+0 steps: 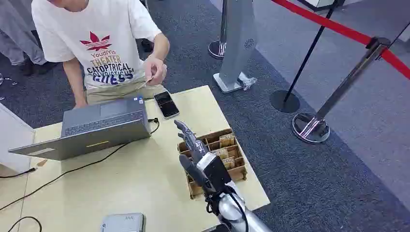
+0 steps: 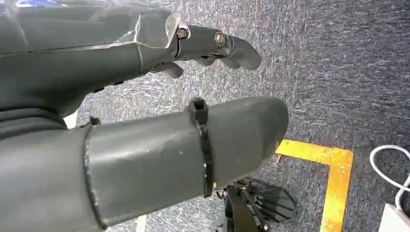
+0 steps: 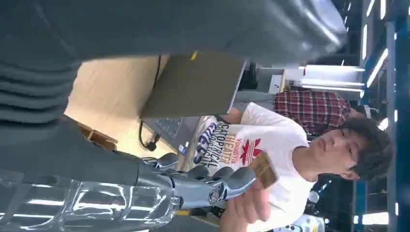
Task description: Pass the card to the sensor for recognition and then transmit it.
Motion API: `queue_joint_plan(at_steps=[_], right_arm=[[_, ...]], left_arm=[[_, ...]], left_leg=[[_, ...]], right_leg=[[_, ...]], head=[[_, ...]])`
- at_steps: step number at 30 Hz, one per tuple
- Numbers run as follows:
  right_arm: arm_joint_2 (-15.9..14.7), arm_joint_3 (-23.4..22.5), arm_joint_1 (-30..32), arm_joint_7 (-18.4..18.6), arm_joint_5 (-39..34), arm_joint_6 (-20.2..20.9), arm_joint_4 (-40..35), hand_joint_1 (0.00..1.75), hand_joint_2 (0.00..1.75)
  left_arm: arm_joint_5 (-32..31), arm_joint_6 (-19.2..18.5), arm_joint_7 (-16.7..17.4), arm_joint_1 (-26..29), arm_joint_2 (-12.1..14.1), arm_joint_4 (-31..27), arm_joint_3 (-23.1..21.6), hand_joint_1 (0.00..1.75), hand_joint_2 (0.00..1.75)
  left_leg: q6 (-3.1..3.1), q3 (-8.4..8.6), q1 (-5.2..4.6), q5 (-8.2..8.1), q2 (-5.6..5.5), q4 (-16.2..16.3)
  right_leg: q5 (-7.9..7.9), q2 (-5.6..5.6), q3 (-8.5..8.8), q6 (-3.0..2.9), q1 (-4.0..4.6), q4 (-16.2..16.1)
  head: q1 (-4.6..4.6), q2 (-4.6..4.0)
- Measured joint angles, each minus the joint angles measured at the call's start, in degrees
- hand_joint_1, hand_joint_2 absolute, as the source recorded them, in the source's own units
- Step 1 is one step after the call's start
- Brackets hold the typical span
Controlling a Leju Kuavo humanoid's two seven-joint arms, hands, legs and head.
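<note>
Above the table (image 1: 145,183), beside the box (image 1: 238,166) of slotted cards: right hand (image 1: 196,150) raised, fingers (image 3: 232,181) extended and apart, nothing held. Pointed toward the person (image 1: 96,43), as suits a hand-over across the table.

At the far table edge: card (image 3: 263,169) pinched in the person's hand (image 1: 154,70), lifted above the phone (image 1: 167,104). Close to the robot fingertips in the right wrist view; contact not evident. Judged: card with the person, transmit step still to come.

Left of the box: laptop (image 1: 104,125), open toward the person, cable trailing across the table. Probably part of the reading set-up; sensor itself not identifiable.

Down at the robot's side: left hand (image 2: 121,72) over carpeted floor (image 2: 338,72), fingers loosely extended, holding nothing. Idle, kept out of the exchange.
</note>
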Motion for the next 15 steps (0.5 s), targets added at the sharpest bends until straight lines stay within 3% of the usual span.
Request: queue_joint_plan(at_steps=[8,15], right_arm=[[0.00,0.00,-0.01,0.39,1.18,-0.31,-0.02,0.00,1.75],[0.00,0.00,-0.82,-0.39,10.17,-5.03,-0.46,0.00,1.75]], left_arm=[[0.02,0.02,0.04,0.00,-0.02,0.00,0.00,0.00,0.00],[-0.20,0.02,0.04,-0.01,-0.02,-0.02,0.00,0.00,0.00]], left_leg=[[0.00,0.00,0.00,0.00,0.00,0.00],[0.00,0.00,0.00,0.00,0.00,0.00]], right_leg=[[0.00,0.00,0.00,0.00,0.00,0.00],[0.00,0.00,0.00,0.00,0.00,0.00]], head=[[-0.02,0.00],[-0.02,0.00]])
